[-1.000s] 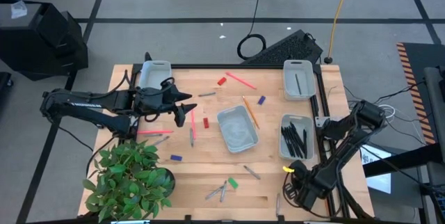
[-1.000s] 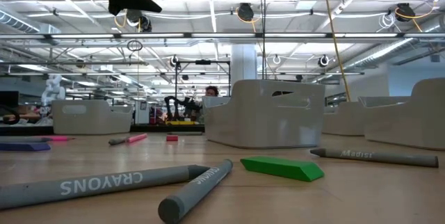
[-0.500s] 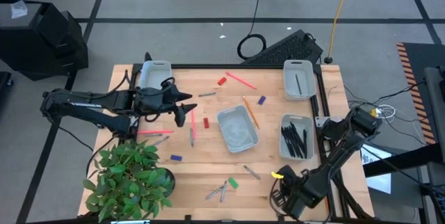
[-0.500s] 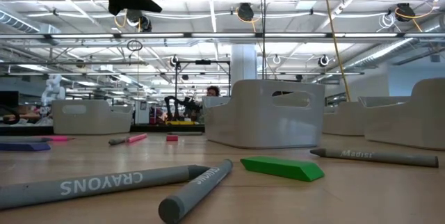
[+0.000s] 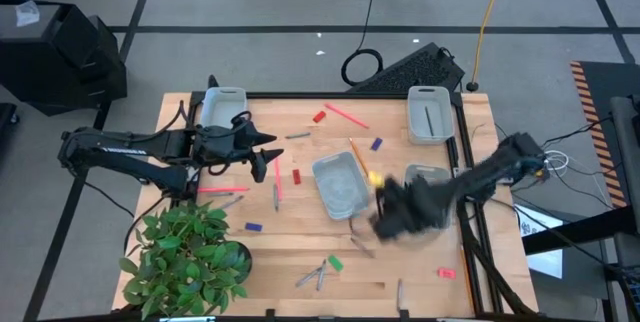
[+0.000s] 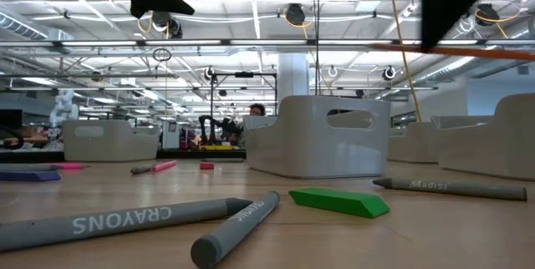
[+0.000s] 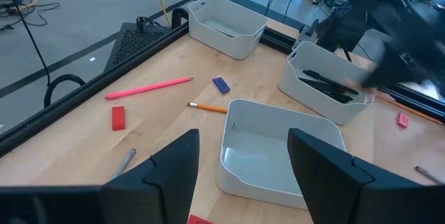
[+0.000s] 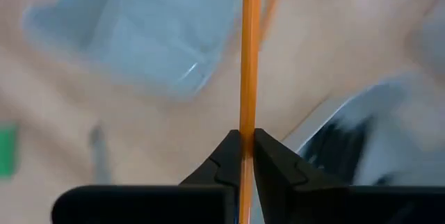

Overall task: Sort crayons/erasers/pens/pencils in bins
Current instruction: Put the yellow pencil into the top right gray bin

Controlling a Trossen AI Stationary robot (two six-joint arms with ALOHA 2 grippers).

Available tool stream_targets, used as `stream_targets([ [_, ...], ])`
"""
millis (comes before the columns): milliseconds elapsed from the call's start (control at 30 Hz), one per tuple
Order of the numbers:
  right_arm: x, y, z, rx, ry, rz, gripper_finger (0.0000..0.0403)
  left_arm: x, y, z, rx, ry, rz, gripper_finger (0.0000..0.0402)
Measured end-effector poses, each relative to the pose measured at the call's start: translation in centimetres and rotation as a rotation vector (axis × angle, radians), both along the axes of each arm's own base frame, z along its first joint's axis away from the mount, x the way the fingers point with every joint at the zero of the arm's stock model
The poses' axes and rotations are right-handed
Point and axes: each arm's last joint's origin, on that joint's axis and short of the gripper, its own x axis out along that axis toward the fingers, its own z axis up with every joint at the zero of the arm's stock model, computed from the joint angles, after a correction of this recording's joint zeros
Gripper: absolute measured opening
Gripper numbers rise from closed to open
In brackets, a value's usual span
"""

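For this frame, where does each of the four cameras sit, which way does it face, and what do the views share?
High view: above the table, looking straight down; shows both arms, the left gripper and the right gripper.
Low view: at table-top height, looking level across the crayons into the room; arm parts hang from above.
Left wrist view: looks past open fingers at the middle bin.
Right wrist view: looks along its closed fingers holding an orange pencil.
Shared: the middle bin shows in the high and left wrist views.
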Motion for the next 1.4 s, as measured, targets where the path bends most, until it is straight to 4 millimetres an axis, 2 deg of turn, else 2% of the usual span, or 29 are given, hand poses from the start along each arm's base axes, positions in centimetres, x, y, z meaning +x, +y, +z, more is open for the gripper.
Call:
stream_targets([
  [100, 0.2, -5.6, 1.7, -0.071, 0.012, -0.018, 0.0019, 0.0, 0.0, 0.0, 0.0, 0.0, 0.0, 0.0223],
  [200, -0.3, -11.8, 3.1, -0.136, 0.052, -0.072, 0.0019, 0.0, 0.0, 0.0, 0.0, 0.0, 0.0, 0.0223],
  [367, -2.4, -21.2, 3.6, -0.207, 0.164, -0.164, 0.002, 0.0, 0.0, 0.0, 0.0, 0.0, 0.0, 0.0223],
  [500, -5.0, -26.8, 2.6, -0.192, 0.21, -0.233, 0.002, 0.0, 0.0, 0.0, 0.0, 0.0, 0.0, 0.0223],
  [633, -7.7, -30.3, 0.1, -0.119, 0.189, -0.29, 0.002, 0.0, 0.0, 0.0, 0.0, 0.0, 0.0, 0.0223],
  [800, -9.8, -32.1, -3.8, -0.028, 0.116, -0.311, 0.002, 0.0, 0.0, 0.0, 0.0, 0.0, 0.0, 0.0223],
  [933, -11.1, -32.0, -6.2, 0.025, 0.173, -0.326, 0.002, 0.0, 0.0, 0.0, 0.0, 0.0, 0.0, 0.0223],
  [1067, -11.6, -31.7, -7.7, 0.041, 0.188, -0.331, 0.0023, 0.0, 0.0, 0.0, 0.0, 0.0, 0.0, 0.0223],
  [1233, -11.5, -31.2, -7.4, 0.04, 0.184, -0.329, 0.0052, 0.0, 0.0, 0.0, 0.001, 0.0, 0.0, 0.0223],
  [1400, -10.9, -29.6, -4.3, -0.059, 0.126, -0.297, 0.0102, 0.0, 0.0, 0.0, 0.0, 0.001, 0.0, 0.0223],
])
